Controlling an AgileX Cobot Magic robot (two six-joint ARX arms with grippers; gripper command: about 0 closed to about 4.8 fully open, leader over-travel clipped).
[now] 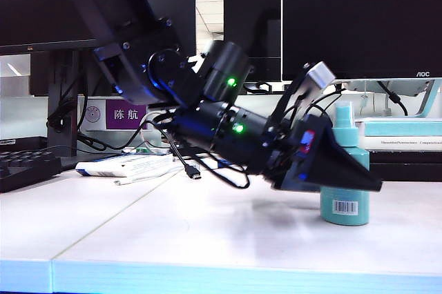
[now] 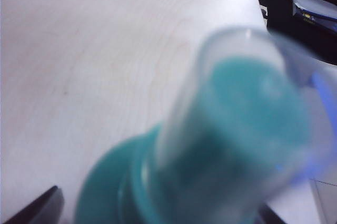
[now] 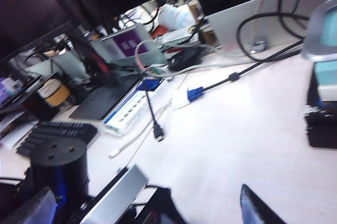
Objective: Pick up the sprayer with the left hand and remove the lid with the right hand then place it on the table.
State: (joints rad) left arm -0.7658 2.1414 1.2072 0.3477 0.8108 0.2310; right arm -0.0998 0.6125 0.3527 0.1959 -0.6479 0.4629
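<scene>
Right of centre, my left gripper (image 1: 345, 170) flanks the upright sprayer (image 1: 345, 194), jaws apart; right gripper (image 3: 205, 208) apart too, farther off.

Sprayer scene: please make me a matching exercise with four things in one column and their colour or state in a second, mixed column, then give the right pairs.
Things:
1. sprayer
2. lid
3. left end effector
4. table

Colour or state:
A. open, its dark fingers around the bottle
B. white, with a light blue front edge
C. teal, standing upright, barcode label low on its side
D. clear, on the nozzle, not removed

Pairs: 1-C, 2-D, 3-A, 4-B
</scene>
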